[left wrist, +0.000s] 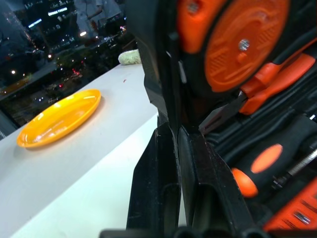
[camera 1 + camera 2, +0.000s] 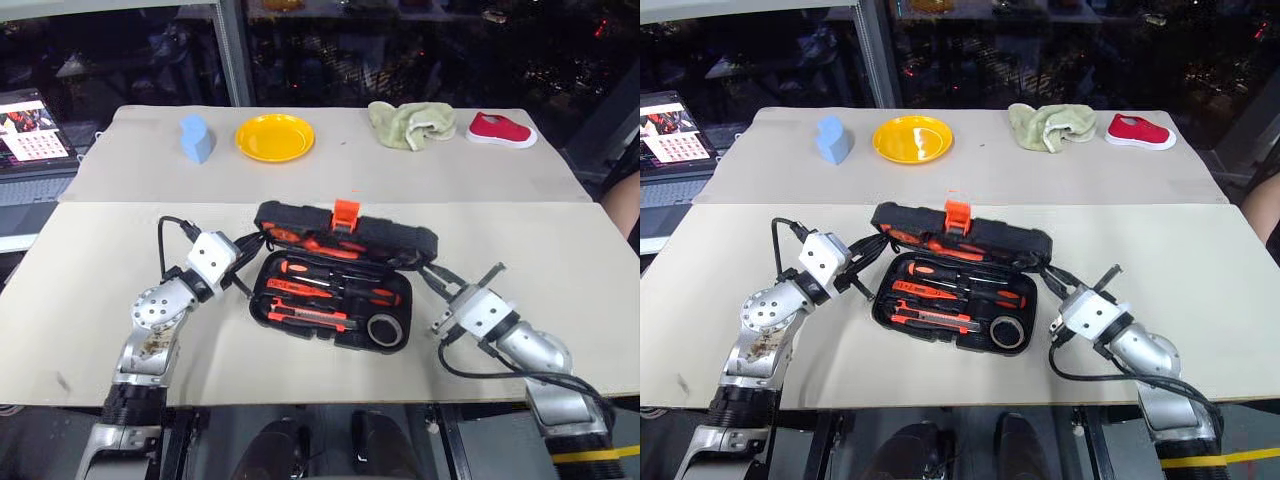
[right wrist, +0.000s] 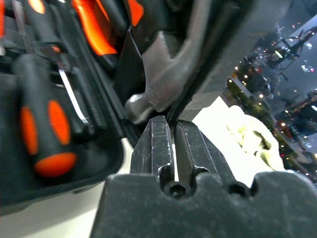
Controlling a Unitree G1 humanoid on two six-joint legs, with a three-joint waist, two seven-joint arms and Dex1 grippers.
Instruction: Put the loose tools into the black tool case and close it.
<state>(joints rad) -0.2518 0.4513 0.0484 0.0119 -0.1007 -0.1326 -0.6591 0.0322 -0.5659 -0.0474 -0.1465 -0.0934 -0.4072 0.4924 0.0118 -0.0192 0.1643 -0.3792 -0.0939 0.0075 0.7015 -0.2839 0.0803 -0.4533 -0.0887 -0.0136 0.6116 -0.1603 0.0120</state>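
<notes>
Lid half raised, tools stowed.
The black tool case sits mid-worktop near the front edge. I see the left gripper and right gripper pinching the lid's ends. I should swing the lid down, then press the latch.

Evenly lit table against a dark, night-time background.
Soft overhead light, faint shadows; small city lights glint behind. Wrist views are blurred up close, the black tool case out of focus.
</notes>
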